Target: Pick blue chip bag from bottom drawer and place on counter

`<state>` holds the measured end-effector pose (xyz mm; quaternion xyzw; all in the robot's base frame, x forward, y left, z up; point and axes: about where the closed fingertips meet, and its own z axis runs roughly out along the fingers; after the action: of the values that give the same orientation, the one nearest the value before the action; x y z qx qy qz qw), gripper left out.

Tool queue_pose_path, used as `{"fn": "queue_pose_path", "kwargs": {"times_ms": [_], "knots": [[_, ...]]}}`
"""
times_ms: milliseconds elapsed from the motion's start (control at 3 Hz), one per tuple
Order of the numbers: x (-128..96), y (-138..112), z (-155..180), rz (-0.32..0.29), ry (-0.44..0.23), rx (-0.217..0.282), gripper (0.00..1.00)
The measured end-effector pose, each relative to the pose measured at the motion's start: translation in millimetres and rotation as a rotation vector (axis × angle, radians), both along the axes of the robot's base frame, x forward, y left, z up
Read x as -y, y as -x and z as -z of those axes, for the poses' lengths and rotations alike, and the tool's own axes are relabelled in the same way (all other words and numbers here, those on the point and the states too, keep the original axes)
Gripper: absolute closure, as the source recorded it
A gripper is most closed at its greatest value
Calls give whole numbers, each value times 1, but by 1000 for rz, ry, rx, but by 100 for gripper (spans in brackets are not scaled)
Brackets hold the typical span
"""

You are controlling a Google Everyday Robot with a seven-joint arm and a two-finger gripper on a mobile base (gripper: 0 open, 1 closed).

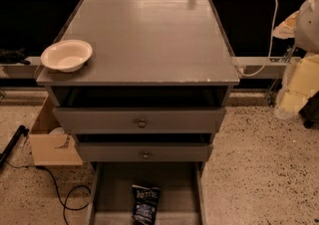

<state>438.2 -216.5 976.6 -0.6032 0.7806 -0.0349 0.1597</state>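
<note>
The blue chip bag [146, 204] lies on the grey floor of the bottom drawer [112, 194], which is pulled out at the lower edge of the camera view. The bag is dark navy with white lettering and sits near the drawer's middle. Above it rise two upper drawers with round knobs, both slightly open. The counter [149, 35] is the flat grey top of the cabinet. My gripper [300, 87] shows as a pale blurred shape at the right edge, level with the counter's front edge and far to the right of the bag. It holds nothing that I can see.
A white bowl [66, 55] stands on the counter's front left corner. A cardboard box [50, 142] sits on the speckled floor left of the cabinet, with a black cable [62, 196] trailing beside it. A white cable [271, 30] hangs behind the cabinet's right side.
</note>
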Motion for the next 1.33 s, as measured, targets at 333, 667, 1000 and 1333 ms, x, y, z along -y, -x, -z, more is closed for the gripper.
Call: {"fn": "queue_pose_path", "kwargs": {"times_ms": [333,667,1000,1333], "knots": [[1,-1,-1,-2,-4,6,0],[2,-2,2,-19,-24,3,0],[7,0,15,-52,-105,-20,0],[-1,6,31,-130,-269,-52,0]]}}
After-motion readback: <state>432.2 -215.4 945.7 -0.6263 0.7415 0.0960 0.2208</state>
